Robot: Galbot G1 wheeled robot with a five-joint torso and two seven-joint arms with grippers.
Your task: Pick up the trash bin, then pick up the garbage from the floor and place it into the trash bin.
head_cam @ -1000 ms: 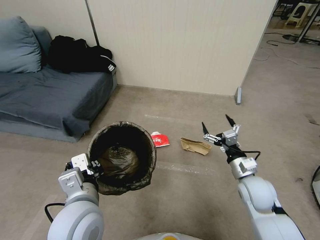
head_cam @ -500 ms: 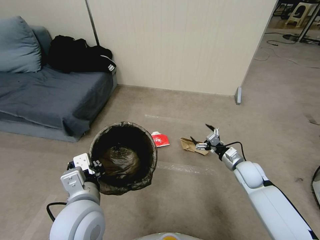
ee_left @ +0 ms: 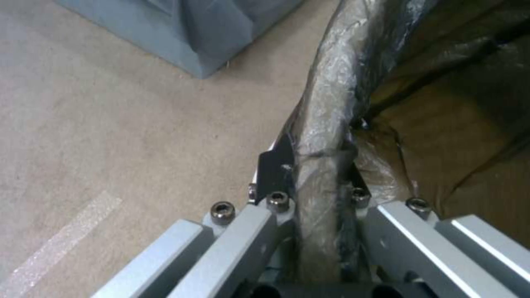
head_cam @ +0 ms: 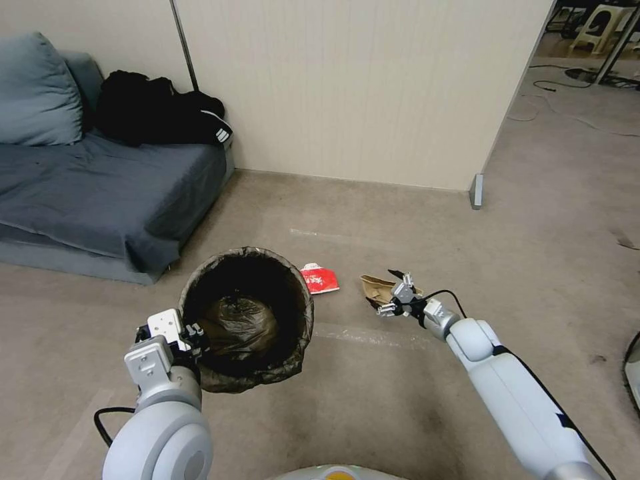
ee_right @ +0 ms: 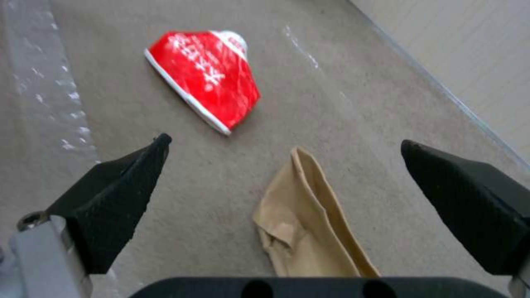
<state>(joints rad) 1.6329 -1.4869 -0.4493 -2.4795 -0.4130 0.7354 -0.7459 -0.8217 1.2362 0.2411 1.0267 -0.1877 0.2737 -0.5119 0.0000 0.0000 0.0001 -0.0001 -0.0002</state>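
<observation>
The right gripper (head_cam: 393,293) had its jaws spread wide, low over the floor (head_cam: 373,380), with the brown paper scrap (head_cam: 377,289) lying between the two black fingertips (ee_right: 119,194) in the right wrist view. No fingertip touched the scrap (ee_right: 309,223) as far as that view showed. Just beyond it on the floor lay the red snack wrapper (ee_right: 205,89), flat and apart from the scrap; from the head view the wrapper (head_cam: 320,278) sat between the scrap and the trash bin (head_cam: 248,319).

The left gripper (head_cam: 192,333) had its jaws clamped on the near rim of the trash bin, one jaw outside and one inside the bag-covered edge (ee_left: 323,136). The bin was held upright with its mouth open upward, lined with a dark plastic bag, and crumpled bag material showed at its bottom.

Farther out, a grey-blue sofa (head_cam: 93,193) stood to the robot's left against a beige partition wall (head_cam: 360,87), with black clothes (head_cam: 160,110) heaped on its seat beside a cushion (head_cam: 37,93).
</observation>
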